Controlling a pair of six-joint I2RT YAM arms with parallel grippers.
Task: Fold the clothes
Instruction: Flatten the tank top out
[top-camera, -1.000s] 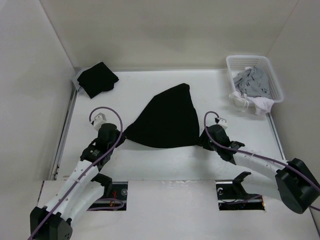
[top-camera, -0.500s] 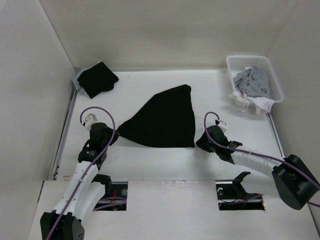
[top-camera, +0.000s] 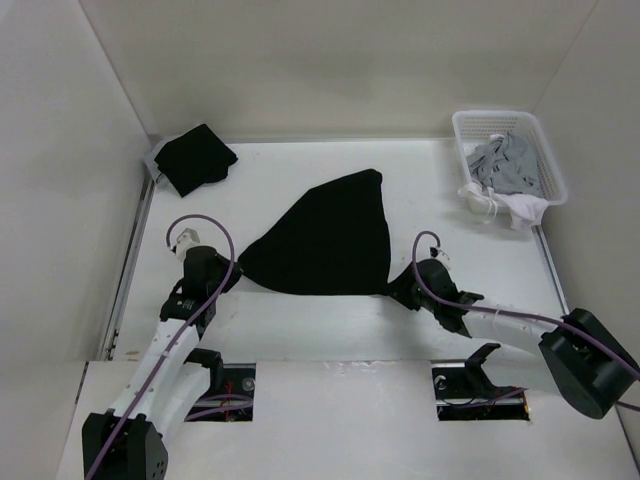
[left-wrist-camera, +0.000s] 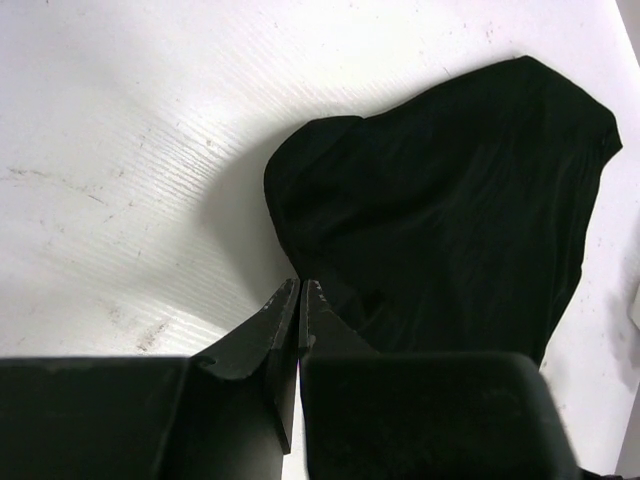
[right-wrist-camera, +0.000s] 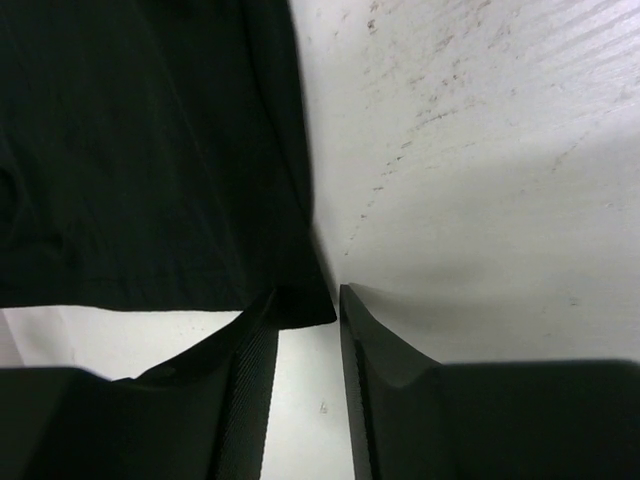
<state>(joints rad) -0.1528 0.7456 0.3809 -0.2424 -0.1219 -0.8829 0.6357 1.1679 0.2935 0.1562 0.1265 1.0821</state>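
At the left of the table (top-camera: 300, 335), the left gripper (left-wrist-camera: 300, 290) stays clamped on the near left corner of the black shirt (top-camera: 330, 240), spread mid-table and tugged leftward — the right gripper (right-wrist-camera: 307, 300) has slid in, jaws narrowing round the right corner but not yet closed, so a two-handed fold looks close.

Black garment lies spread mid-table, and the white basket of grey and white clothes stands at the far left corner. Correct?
Not quite: the white basket stands at the far right corner, as the top external view shows. The black garment does lie spread mid-table.
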